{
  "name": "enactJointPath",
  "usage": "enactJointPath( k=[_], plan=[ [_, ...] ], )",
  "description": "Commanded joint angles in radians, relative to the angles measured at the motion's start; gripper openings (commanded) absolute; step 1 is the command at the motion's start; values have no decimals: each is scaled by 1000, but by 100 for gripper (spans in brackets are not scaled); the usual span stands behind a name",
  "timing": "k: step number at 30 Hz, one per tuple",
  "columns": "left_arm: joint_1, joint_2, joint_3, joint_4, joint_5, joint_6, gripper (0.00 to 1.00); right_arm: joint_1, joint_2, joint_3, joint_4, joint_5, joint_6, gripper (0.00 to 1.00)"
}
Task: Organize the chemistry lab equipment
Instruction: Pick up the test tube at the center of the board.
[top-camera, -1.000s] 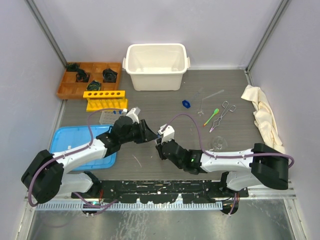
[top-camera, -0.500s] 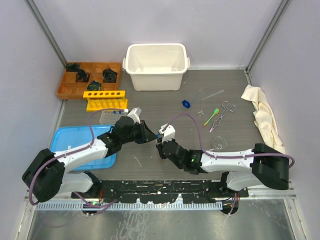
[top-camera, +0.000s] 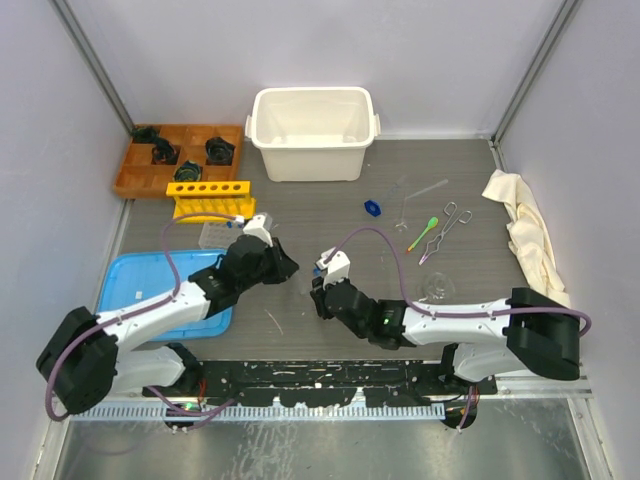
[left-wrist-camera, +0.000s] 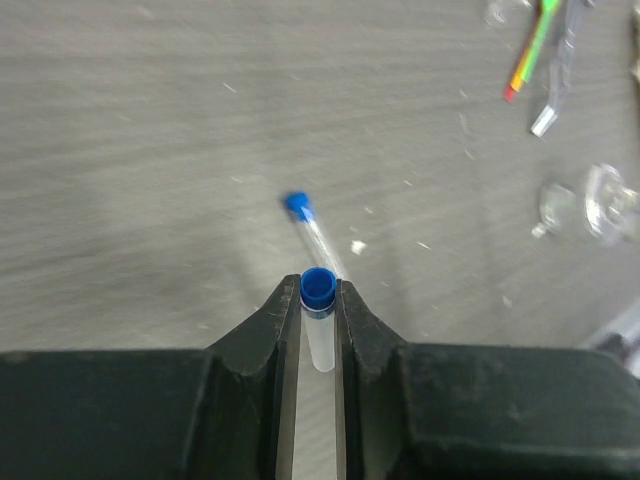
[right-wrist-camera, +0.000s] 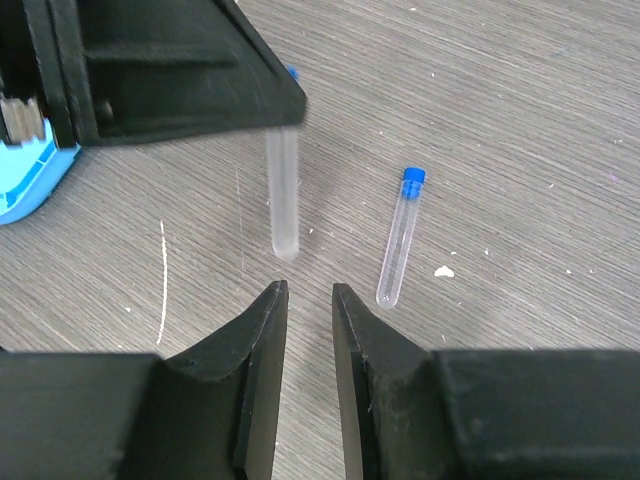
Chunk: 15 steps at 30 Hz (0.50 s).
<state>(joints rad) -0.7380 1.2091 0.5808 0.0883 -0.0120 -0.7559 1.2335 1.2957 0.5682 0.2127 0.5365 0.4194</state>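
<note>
My left gripper (left-wrist-camera: 318, 295) is shut on a clear glass tube (left-wrist-camera: 319, 325) with a blue cap, which stands upright between the fingers. In the right wrist view that tube (right-wrist-camera: 283, 190) hangs from the left gripper just beyond my right gripper (right-wrist-camera: 310, 290), which is open, holds nothing and is apart from the tube. A second blue-capped tube (right-wrist-camera: 398, 235) lies flat on the table beside them. From above, the two grippers meet at mid-table, left (top-camera: 285, 265) and right (top-camera: 318, 290). The yellow tube rack (top-camera: 208, 200) stands at the back left.
Metal forceps (top-camera: 445, 228), a green spoon (top-camera: 424, 232), a small flask (top-camera: 436, 287) and a blue cap (top-camera: 373, 208) lie at the right. A white bin (top-camera: 314, 132) stands at the back, an orange tray (top-camera: 170, 158) back left, a blue tray (top-camera: 150, 290) near left, a cloth (top-camera: 525, 235) far right.
My left gripper has shut on the capped tube and drawn slightly left. My right gripper has opened and let that tube go.
</note>
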Motion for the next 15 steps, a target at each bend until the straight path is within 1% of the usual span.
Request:
enactJointPath(
  k=[1, 3, 4, 6, 8, 10, 15],
  plan=[
    [1, -125, 35, -100, -361, 184, 0, 6, -51, 1, 44, 7, -2, 31],
    [2, -167, 47, -122, -525, 268, 0, 6, -47, -2, 42, 12, 1, 31],
    [4, -187, 42, -102, -608, 312, 0, 6, -42, -1, 40, 14, 3, 31],
    [13, -223, 5, -22, -770, 407, 0, 6, -26, 1, 37, 18, 6, 31],
    [42, -245, -30, 69, -882, 488, 0, 5, -13, 6, 34, 19, 8, 31],
    [95, -256, -64, 161, -919, 535, 0, 6, 1, 12, 38, 18, 9, 30],
    [276, -241, -128, 309, -862, 522, 0, 6, 21, 23, 34, 13, 3, 30]
  ],
)
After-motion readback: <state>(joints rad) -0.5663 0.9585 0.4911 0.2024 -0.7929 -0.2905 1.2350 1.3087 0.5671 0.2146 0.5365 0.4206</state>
